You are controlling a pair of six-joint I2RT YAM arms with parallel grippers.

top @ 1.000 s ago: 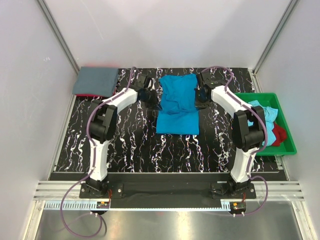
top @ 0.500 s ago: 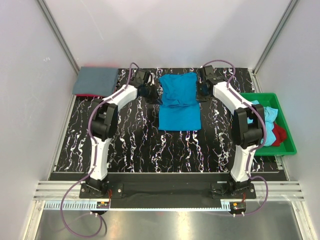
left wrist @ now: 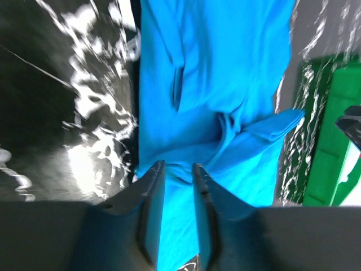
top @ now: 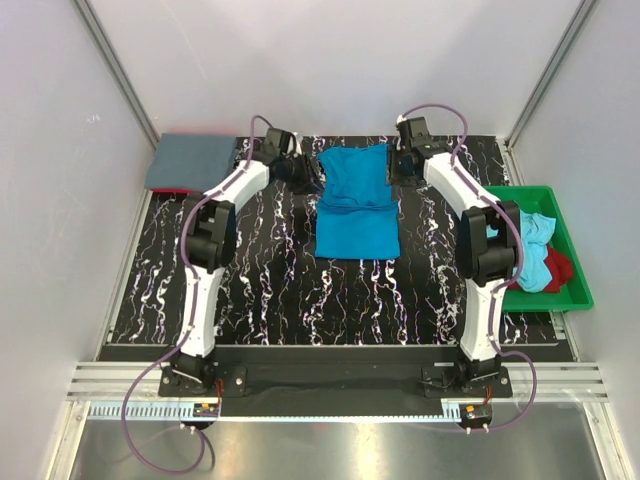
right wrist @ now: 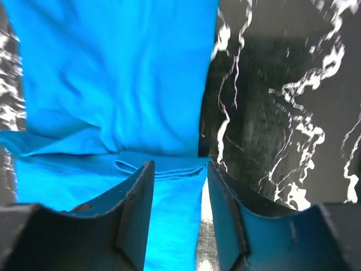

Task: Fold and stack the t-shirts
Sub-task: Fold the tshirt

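Note:
A bright turquoise t-shirt (top: 355,200) lies folded on the black marbled table, its upper layer doubled over the lower part. My left gripper (top: 303,175) sits at the shirt's back left edge. In the left wrist view its jaws (left wrist: 177,166) stand a little apart, with the turquoise cloth (left wrist: 214,84) lying under the gap. My right gripper (top: 396,166) is at the shirt's back right edge. Its jaws (right wrist: 179,165) are open wider over the folded edge of the cloth (right wrist: 113,73). A slate grey t-shirt (top: 190,162) lies folded at the back left corner.
A green tray (top: 570,262) at the right edge holds a light aqua shirt (top: 530,240) and a red one (top: 560,268). Red cloth (top: 170,189) peeks out beneath the grey shirt. White walls close the table in on three sides.
Both grippers were shut on the turquoise shirt's sides and now stand open. Both arms have carried the fold toward the back of the table.

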